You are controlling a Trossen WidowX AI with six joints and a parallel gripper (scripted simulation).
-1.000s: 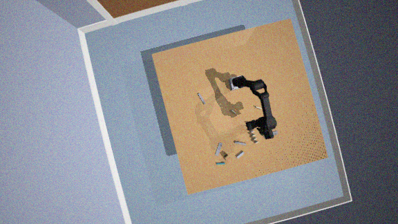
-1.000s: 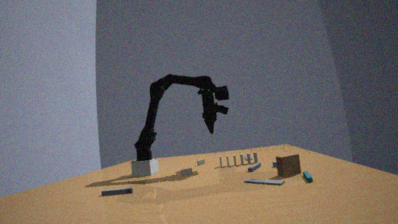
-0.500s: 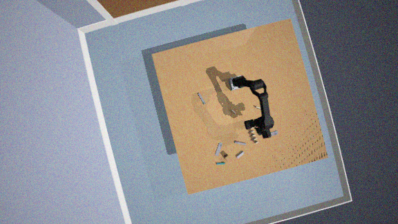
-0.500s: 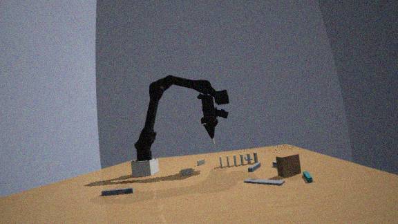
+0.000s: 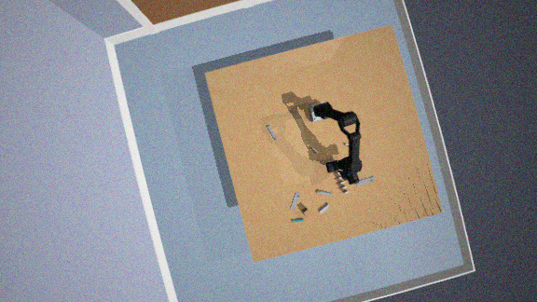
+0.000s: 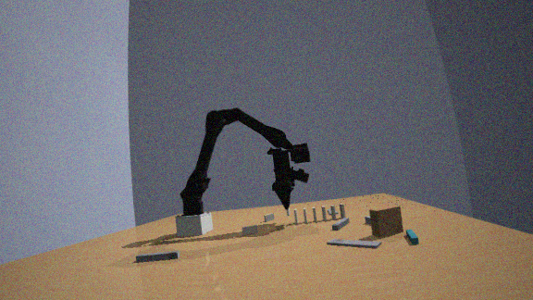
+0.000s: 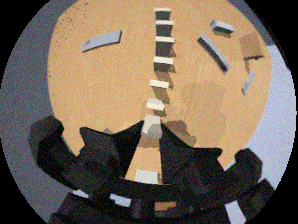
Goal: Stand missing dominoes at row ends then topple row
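Nearly closed, with fingers in the hand (image 5: 333,167) (image 6: 288,208) (image 7: 151,128) pinched on a pale domino (image 6: 288,213) (image 7: 152,123), its long axis roughly upright. Held low, apparently just above the tabletop (image 5: 261,247) (image 6: 278,278) (image 7: 120,75), near the base-side end of the standing row (image 5: 341,183) (image 6: 314,215) (image 7: 163,61), which leads from the hand towards the top view's bottom edge. To lower next in line, at matching spacing, without brushing its neighbour. Counted: six standing, one held, five grey bars (image 5: 271,132) (image 6: 157,256) (image 7: 101,41), one teal bar (image 5: 296,220) (image 6: 412,237), one brown block (image 5: 305,210) (image 6: 386,221) (image 7: 251,45).
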